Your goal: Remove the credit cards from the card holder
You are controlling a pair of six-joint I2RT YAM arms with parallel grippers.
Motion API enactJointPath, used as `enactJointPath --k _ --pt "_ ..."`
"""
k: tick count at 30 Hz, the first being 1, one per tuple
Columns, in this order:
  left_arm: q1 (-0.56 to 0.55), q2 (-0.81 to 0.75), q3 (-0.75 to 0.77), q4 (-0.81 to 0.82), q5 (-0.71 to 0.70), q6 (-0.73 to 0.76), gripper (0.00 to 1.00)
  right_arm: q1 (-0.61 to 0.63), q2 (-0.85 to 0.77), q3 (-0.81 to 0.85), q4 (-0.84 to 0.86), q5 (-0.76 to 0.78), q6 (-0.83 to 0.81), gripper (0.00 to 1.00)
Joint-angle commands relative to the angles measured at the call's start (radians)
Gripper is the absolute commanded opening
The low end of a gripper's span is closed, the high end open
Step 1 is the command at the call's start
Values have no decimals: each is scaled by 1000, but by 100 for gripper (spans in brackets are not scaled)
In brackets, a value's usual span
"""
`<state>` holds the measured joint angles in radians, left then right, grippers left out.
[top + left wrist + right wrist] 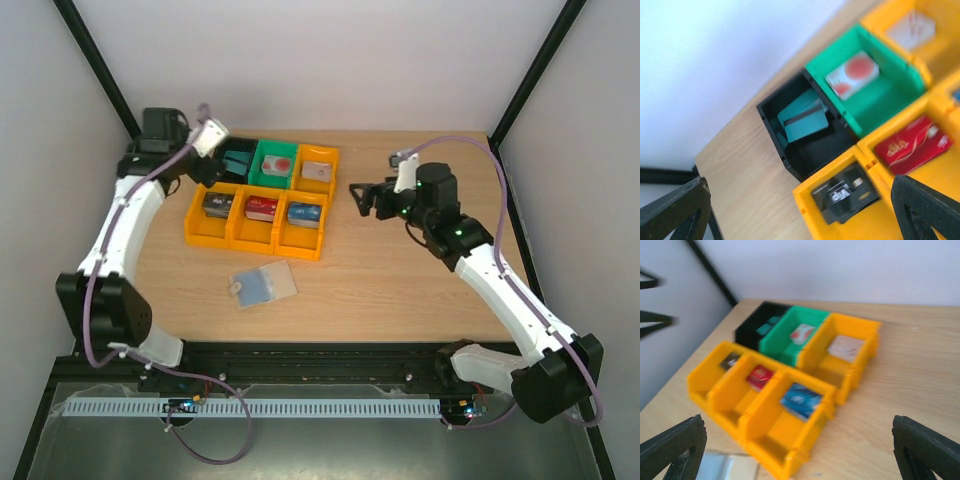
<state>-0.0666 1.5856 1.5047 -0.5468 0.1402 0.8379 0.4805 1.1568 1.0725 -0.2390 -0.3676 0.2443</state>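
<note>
Drop-off looks done: teal card (802,119) sits in black bin (771,131) below L gripper (801,181), wide & empty, R gripper (799,422) wide too; next prob. needs a reach to card holder (263,285), open on table (400,280) near side, for any cards left.

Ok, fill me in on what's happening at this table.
The left gripper hangs open over the black plastic bin, where a teal plastic card lies. The other five bins each hold a card. The grey-blue folding card holder lies open in front of them. The right gripper is open and empty beside the bins.
</note>
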Motion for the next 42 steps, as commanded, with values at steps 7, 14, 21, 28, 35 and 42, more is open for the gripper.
enactJointPath --k 7,14,21,28,35,42 --pt "194 -313 -374 298 11 -961 99 -362 -192 -323 363 329 71 99" --pt "196 -345 -859 844 -186 -1040 99 -430 -291 -717 841 542 -14 98" --pt "147 -288 -1266 1572 -140 -957 99 -450 -211 -985 1241 685 -13 99" --pt "39 -225 -1261 1643 -261 -908 99 -473 100 -1056 1627 569 -40 98" --pt "39 -244 -1288 1684 -282 -912 99 -485 352 -947 1690 424 -80 98" --pt "37 -157 -1274 1767 -317 -892 99 -508 382 -878 1591 298 -99 99"
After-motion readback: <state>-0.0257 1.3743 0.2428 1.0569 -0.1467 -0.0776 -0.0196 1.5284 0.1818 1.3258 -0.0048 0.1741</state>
